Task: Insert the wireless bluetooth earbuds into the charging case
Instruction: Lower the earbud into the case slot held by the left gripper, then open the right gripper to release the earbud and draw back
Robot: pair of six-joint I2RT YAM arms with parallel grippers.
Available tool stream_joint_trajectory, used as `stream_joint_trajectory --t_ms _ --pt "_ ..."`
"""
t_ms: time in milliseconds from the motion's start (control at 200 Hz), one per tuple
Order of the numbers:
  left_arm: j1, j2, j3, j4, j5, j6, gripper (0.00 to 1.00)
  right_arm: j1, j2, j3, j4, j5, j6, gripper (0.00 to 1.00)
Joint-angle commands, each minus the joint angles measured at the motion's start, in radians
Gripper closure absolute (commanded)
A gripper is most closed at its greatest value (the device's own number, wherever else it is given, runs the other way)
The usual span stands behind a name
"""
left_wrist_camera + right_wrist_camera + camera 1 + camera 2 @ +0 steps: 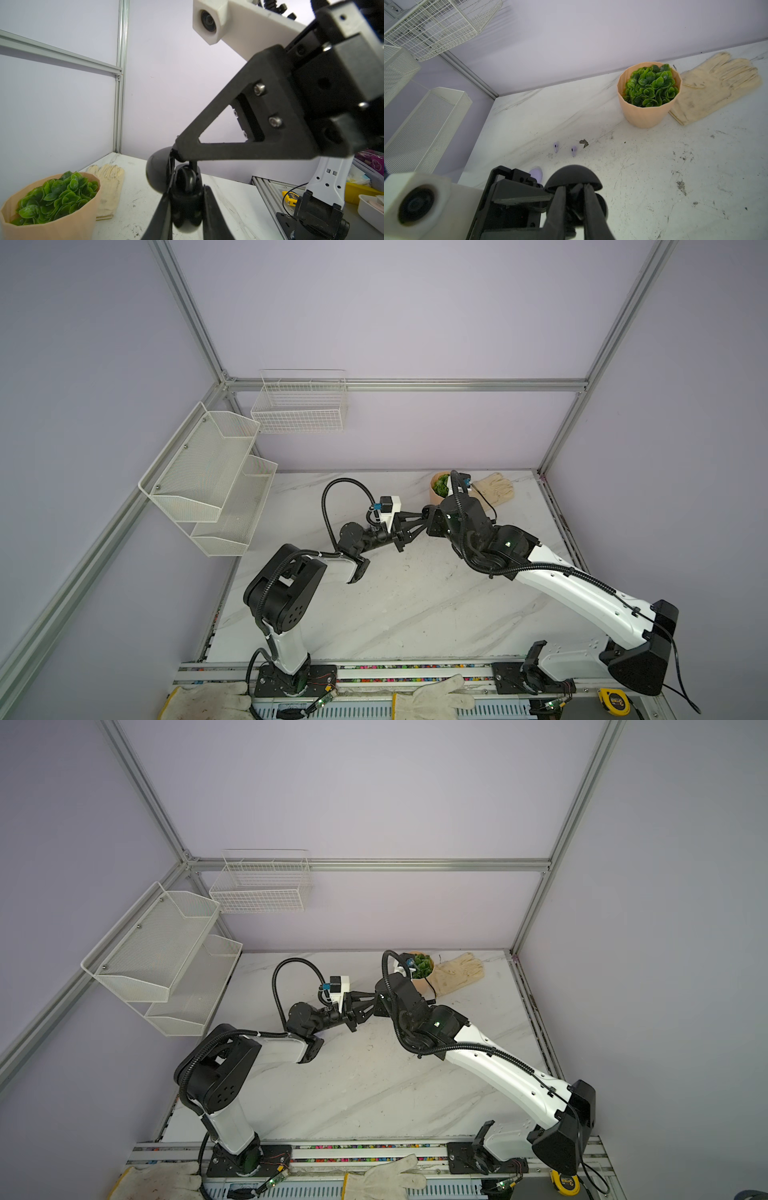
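1 black charging case (158,168) sits clamped in left end effector (185,187).

Both arms reached over the marble desk (374,1094), the left tool (368,1004) and right tool (372,1002) meeting tip to tip. At one o'clock stood a potted plant (422,966), a glove (459,971) just beside it.

Pale lilac walls (415,302), aluminium frame (457,385), white marble tabletop (415,605)
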State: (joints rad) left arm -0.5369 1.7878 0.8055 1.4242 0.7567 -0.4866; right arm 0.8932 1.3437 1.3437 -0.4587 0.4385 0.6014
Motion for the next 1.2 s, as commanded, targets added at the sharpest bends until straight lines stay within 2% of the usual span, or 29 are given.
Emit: stream_joint_trajectory --t_ms 0,255,530,985,1085,1145,1195 --pt "0.003 -0.043 0.041 0.078 -0.003 0.014 1.00 0.006 0.024 -0.019 -0.032 0.000 0.021 0.84" --pt "0.003 -0.045 0.037 0.078 -0.004 0.016 1.00 0.005 0.046 -0.011 -0.044 0.000 0.019 0.83" --pt "0.003 -0.045 0.038 0.078 -0.005 0.017 1.00 0.006 0.053 0.017 -0.052 0.002 0.002 0.78" --pt "0.003 -0.043 0.040 0.078 -0.004 0.018 1.00 0.006 0.043 0.115 -0.135 0.020 -0.038 0.57" --pt "0.003 -0.048 0.032 0.078 -0.004 0.017 1.00 0.004 0.035 0.172 -0.168 -0.014 -0.097 0.53" --pt "0.003 -0.057 0.023 0.079 -0.002 0.013 1.00 -0.003 0.003 0.211 -0.186 -0.071 -0.194 0.51" --pt "0.003 -0.069 0.013 0.078 0.009 -0.004 1.00 -0.011 -0.024 0.249 -0.211 -0.157 -0.323 0.49"
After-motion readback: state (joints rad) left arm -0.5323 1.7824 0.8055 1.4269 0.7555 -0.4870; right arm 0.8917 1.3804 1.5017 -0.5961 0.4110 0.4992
